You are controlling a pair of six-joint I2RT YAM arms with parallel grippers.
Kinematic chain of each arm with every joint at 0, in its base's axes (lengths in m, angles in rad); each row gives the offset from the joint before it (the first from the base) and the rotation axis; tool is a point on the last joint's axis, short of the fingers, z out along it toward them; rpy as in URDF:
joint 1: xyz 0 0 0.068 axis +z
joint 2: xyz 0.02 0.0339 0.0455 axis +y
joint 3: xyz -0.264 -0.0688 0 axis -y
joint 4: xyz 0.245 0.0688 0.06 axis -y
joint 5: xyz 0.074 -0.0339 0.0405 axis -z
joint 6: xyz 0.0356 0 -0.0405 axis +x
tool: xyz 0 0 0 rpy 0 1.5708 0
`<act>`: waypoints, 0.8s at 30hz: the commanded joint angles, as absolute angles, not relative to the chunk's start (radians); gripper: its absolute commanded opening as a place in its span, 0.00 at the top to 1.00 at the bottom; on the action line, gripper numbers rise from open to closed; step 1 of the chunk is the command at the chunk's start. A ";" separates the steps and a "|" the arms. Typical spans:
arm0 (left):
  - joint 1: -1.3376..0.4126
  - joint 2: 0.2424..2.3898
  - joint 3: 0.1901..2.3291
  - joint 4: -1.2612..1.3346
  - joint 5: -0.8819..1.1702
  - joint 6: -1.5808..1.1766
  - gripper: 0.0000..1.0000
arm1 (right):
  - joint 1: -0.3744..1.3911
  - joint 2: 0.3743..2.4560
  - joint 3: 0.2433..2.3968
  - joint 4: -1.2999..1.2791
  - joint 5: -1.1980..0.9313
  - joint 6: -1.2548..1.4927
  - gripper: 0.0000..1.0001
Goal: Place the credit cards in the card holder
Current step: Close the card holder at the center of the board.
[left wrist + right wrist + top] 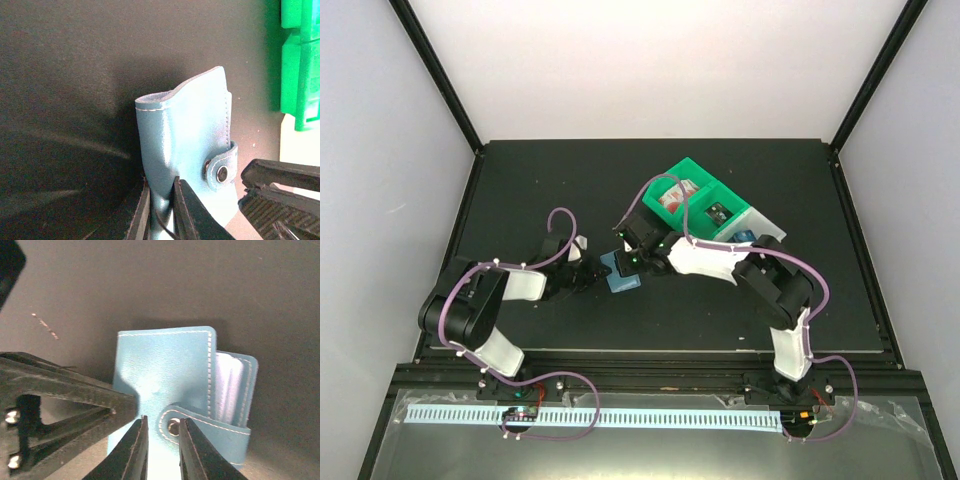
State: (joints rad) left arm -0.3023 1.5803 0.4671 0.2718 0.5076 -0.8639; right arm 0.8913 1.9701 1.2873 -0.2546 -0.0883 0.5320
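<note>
The card holder (621, 273) is a teal wallet with its snap tab fastened, lying nearly flat between both grippers at the mat's centre. My left gripper (160, 207) is shut on the wallet's left edge (185, 135) and holds it steady. My right gripper (163, 440) is narrowly open, its fingertips on either side of the snap tab's end (172, 426); in the left wrist view its tips stop just beside the tab. A pale lining (227, 385) shows at the wallet's open side. No loose credit card shows plainly in any view.
A green bin (692, 195) with red-and-white contents stands behind the right arm, and a white bin (752, 222) adjoins it on the right. The green bin also shows in the left wrist view (300, 60). A small blue item (745, 236) lies by the white bin.
</note>
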 commanded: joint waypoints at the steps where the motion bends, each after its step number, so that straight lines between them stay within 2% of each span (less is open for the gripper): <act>1: -0.316 1.629 0.454 0.185 0.500 -0.837 0.86 | 0.893 1.939 1.265 -0.285 0.001 0.531 0.79; 8: -0.316 1.628 0.454 0.184 0.499 -0.838 0.86 | 0.919 1.963 1.315 -0.355 0.064 0.464 0.73; 19: -0.316 1.638 0.457 0.189 0.507 -0.840 0.86 | 1.021 2.067 1.410 -0.470 0.341 0.345 0.53; 24: -0.315 1.635 0.458 0.187 0.514 -0.841 0.83 | 1.029 2.095 1.428 -0.489 0.425 0.367 0.52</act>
